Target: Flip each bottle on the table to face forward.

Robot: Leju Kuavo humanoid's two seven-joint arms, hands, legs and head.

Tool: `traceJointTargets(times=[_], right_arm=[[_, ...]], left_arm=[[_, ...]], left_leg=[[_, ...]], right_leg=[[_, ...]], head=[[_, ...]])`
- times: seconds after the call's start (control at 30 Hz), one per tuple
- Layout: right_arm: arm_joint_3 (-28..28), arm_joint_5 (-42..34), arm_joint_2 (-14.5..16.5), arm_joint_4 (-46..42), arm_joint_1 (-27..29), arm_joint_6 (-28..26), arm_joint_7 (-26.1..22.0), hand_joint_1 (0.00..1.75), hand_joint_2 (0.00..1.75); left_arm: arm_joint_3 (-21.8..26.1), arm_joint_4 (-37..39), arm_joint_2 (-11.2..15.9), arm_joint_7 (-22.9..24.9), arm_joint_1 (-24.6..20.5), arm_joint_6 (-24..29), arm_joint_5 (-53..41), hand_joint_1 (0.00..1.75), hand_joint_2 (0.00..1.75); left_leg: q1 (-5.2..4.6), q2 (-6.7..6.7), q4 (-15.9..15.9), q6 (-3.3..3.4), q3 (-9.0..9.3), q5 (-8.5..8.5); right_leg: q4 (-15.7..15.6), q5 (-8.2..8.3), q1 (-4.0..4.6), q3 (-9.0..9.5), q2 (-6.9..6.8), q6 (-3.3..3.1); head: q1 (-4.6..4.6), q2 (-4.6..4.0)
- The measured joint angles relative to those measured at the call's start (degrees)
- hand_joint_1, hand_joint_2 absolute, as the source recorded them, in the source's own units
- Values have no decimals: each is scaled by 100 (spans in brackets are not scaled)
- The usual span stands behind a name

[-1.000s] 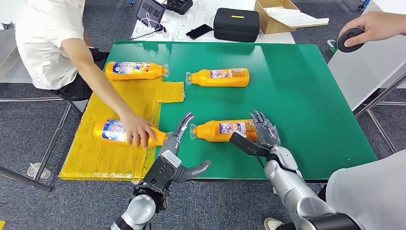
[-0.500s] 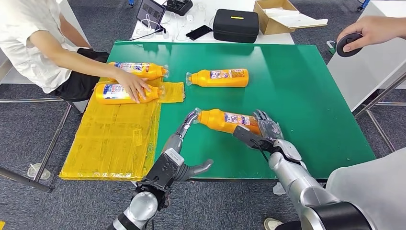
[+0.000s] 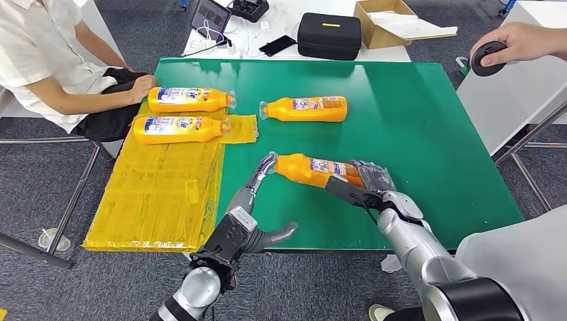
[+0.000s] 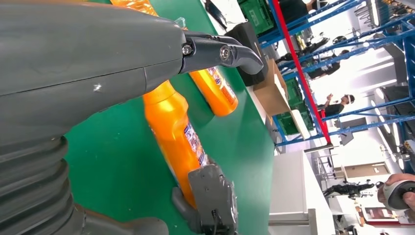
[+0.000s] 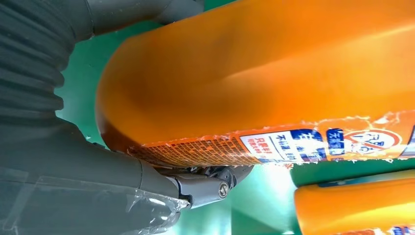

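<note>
A: Near bottle [image 3: 314, 168] lies at the front middle of the green table [image 3: 428, 127], tilted, neck toward the left hand [image 3: 249, 204], base in the right hand [image 3: 370, 180]. Right hand's fingers are wrapped around the base end; its wrist view shows the orange body pressed against the palm.

B: Left hand?

A: Fingers spread, holding nothing, fingertips touching or just beside the cap. Can't tell which.

B: So how to do the roll well?

A: My judgement: twist from the base grip, and let the left fingertips only steady the neck so it pivots in place. Label looks partly turned; finish until it faces up. Keep it away from the far bottle [image 3: 304, 108] beyond.
</note>
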Motion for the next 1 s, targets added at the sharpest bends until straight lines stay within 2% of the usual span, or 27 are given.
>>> traceJointTargets(times=[0.23, 0.63, 0.77, 1.0], right_arm=[[-127, -524, 42, 5, 157, -168, -710, 175, 175], [-359, -808, 134, 3, 312, -375, -1053, 175, 175], [-576, -1304, 219, -39, 462, -496, -1511, 175, 175], [-1169, -2435, 489, -442, 878, -526, -2256, 175, 175]], left_arm=[[0, 2, 0, -75, 0, 22, 11, 0, 175], [0, 0, 2, -90, 15, 34, -38, 0, 175], [9, -25, 2, -177, 98, -2, 154, 0, 175], [44, -43, 84, -443, 415, -565, 702, 0, 175]], left_leg=[[0, 0, 0, 0, 0, 0], [0, -1, 0, 0, -1, 0], [0, -2, 0, 0, -5, -1], [1, -6, -1, 0, -25, -1]], right_leg=[[1, 0, 0, 0, 0, 0], [0, 0, 0, 1, 0, 0], [1, 0, 0, -1, 0, 0], [2, -2, 1, -17, -2, 0]], head=[[1, 0], [0, 0], [0, 1], [1, 1]])
